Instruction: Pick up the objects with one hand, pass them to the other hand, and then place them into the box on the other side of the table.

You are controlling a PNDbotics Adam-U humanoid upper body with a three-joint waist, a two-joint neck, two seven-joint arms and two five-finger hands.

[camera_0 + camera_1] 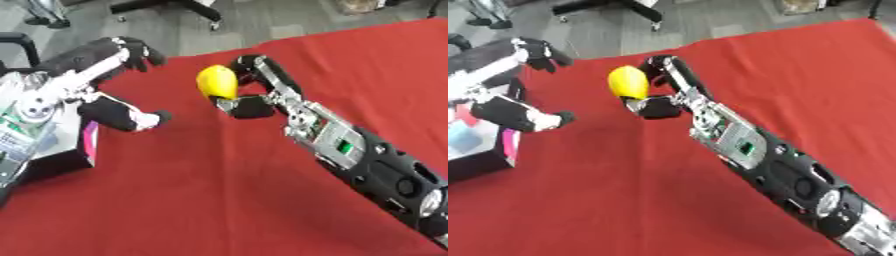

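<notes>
A red cloth-covered table (227, 200) is seen tilted in both views, its far edge running diagonally against a grey floor.

The right hand (254, 85), black with silver joints, is extended from the lower right along a long black and silver forearm. A smooth, rounded yellow object, lemon-like in shape (217, 82), is held at its tip: fingers are curled over the top and right side of the object, and the thumb is pressed in from below. The object is carried clear of the cloth, above the far middle part of the table, on the side of the hand that faces the other hand.

The left hand (118, 107) is seen at the left, spread wide. Its fingers (140, 50) are stretched up and away near the far table edge, curved only slightly at the tips, and its thumb (144, 120) is pointed toward the yellow object. Nothing is held in it. A gap of red cloth is visible between this hand and the object; no contact is seen.

A box with a black side and a pale top (479, 160) is noted at the left edge of the table, beneath the left forearm, with a pink strip at its near corner. Its contents cannot be made out.

Black chair legs (175, 7) are seen on the floor beyond the table.
</notes>
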